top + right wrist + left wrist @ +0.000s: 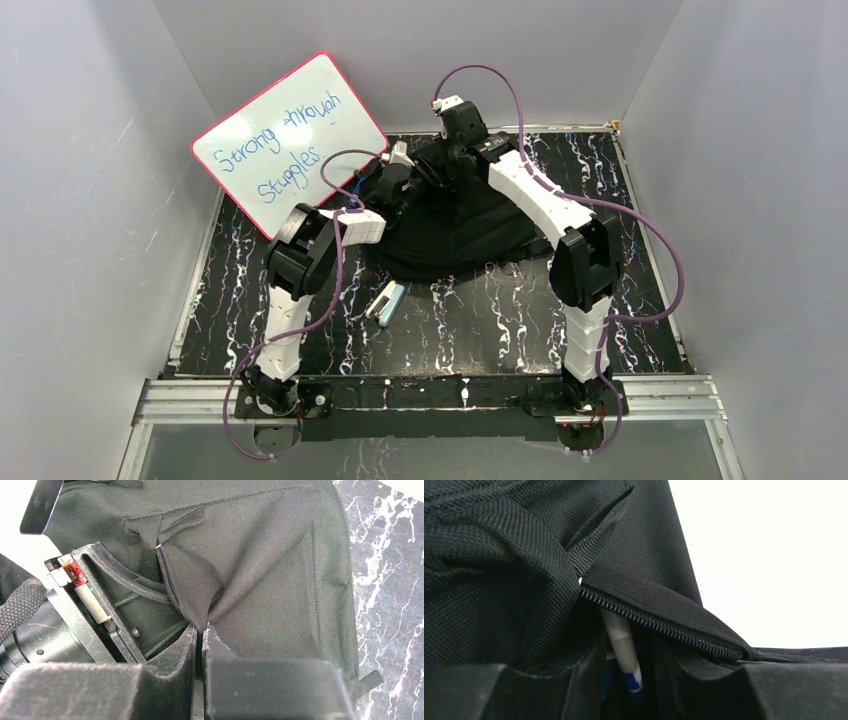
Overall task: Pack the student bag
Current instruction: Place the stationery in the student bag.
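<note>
Black marbled table, twelve o'clock: right gripper pinches shut on the large black fabric student bag while left gripper, open above a loose white-and-blue marker, is at its zip; a pale stapler-like item at seven o'clock seemingly awaits.

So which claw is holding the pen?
Neither: a white-and-blue pen lies in the bag beyond the left gripper's open fingers; the right gripper pinches only the student bag.

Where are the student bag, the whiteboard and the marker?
student bag (455, 235), top external view, on its black fabric body.
whiteboard (290, 145), top external view, on its white face.
marker (621, 640), left wrist view, on its white barrel.
</note>
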